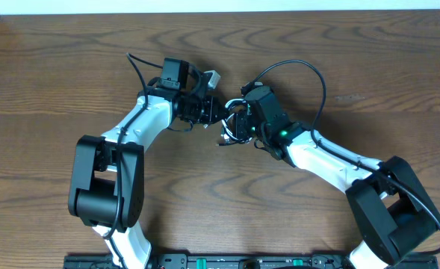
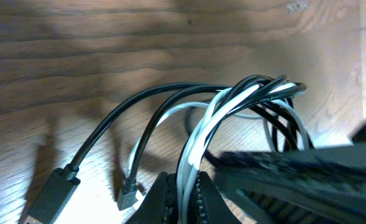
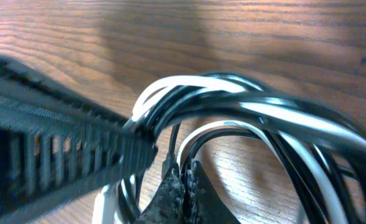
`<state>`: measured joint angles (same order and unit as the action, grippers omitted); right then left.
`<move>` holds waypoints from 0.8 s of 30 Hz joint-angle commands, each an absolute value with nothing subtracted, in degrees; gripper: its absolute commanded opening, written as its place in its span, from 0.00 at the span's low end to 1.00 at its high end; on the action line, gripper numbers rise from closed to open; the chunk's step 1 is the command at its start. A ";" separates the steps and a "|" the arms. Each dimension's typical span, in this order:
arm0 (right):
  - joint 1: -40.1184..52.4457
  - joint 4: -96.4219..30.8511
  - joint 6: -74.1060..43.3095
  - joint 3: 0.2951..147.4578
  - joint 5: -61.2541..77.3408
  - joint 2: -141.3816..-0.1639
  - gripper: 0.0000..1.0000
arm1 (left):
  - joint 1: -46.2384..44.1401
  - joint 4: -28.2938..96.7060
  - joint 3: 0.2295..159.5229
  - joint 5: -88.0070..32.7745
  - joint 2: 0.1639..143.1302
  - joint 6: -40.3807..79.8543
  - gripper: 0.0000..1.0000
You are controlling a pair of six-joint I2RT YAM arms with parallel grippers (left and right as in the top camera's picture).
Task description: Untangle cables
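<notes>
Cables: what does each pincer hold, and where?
Left pincer pinches white and black strands of the cables mid-tangle; right pincer pinches the same bundle below its loops. Neither holds the plugs.

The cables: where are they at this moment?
In the overhead view the cables are bunched over the middle of the table, between the two arms' tips. The wrist views show the left fingers and right fingers pinching their black-and-white loops.

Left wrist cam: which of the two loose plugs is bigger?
The black plug at the lower-left edge, wide and boxy. The other plug, nearer the left tool, is slimmer.
</notes>
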<state>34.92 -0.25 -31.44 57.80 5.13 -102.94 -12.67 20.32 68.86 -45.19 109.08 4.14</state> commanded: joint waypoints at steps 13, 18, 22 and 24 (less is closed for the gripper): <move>27.29 2.48 -37.58 58.59 21.39 -98.10 0.24 | -13.21 20.23 68.58 -48.47 107.79 1.06 0.07; 21.61 -4.56 -33.41 58.59 28.23 -90.98 0.37 | -13.21 20.23 68.58 -48.45 107.79 1.10 0.08; 17.85 -16.67 -27.73 58.57 26.44 -89.71 0.42 | -13.21 20.23 68.58 -48.45 107.79 1.10 0.07; 17.21 -22.00 -27.57 58.48 22.00 -90.32 0.42 | -13.21 20.23 68.58 -48.45 107.79 1.10 0.07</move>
<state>17.98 -17.85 -31.09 58.63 25.26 -89.27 -13.19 20.32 68.86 -46.68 109.08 2.24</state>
